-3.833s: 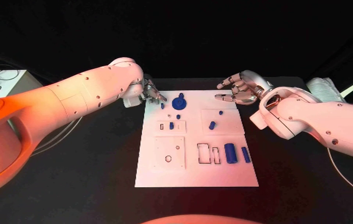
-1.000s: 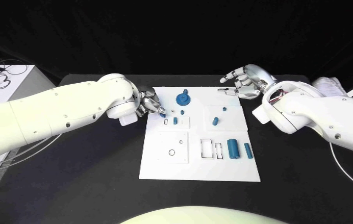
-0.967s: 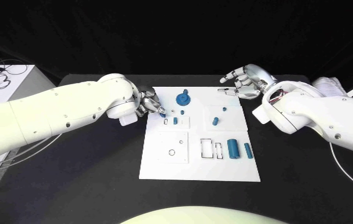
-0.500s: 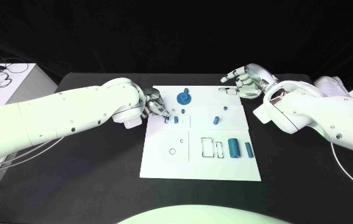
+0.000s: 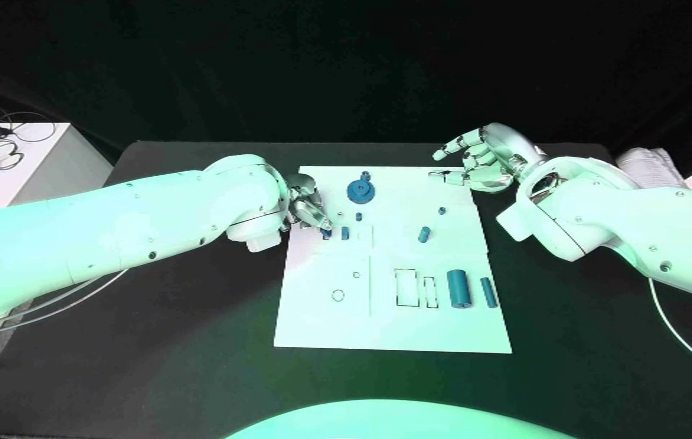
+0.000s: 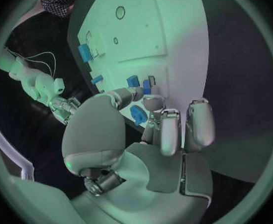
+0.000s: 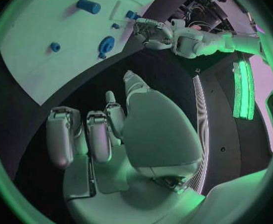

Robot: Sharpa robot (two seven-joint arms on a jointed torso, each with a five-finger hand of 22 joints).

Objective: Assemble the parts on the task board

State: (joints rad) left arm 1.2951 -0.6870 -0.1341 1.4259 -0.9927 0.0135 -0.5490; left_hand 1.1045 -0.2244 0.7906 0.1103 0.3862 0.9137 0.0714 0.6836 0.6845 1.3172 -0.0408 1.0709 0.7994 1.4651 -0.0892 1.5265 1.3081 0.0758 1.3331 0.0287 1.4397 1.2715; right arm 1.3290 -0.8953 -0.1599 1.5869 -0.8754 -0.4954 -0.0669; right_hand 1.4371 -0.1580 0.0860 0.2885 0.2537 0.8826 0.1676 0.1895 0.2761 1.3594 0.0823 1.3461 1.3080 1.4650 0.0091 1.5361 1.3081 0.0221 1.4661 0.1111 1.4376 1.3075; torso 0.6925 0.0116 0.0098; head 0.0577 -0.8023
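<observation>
left silver hand (image 5: 303, 209) is down at the upper-left of the white rectangular task board (image 5: 325, 329), fingers bunched over a small blue peg (image 6: 134, 80) by the little slots there; can't tell if it's pinched or just touched. looks lined up for seating it. right silver hand (image 5: 483, 159) hovers off the board's top-right corner, fingers loosely curled, holding nothing, out of the way. blue round gear piece (image 5: 359, 194) sits between them

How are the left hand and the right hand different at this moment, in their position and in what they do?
The left hand is over the left edge of the task board, its fingertips down among small blue parts; the right hand hangs beyond the board's far right corner, over black table. The left hand's fingers bunch together; the right hand's are curled loosely, holding nothing. Both are silver, on white arms.
</observation>
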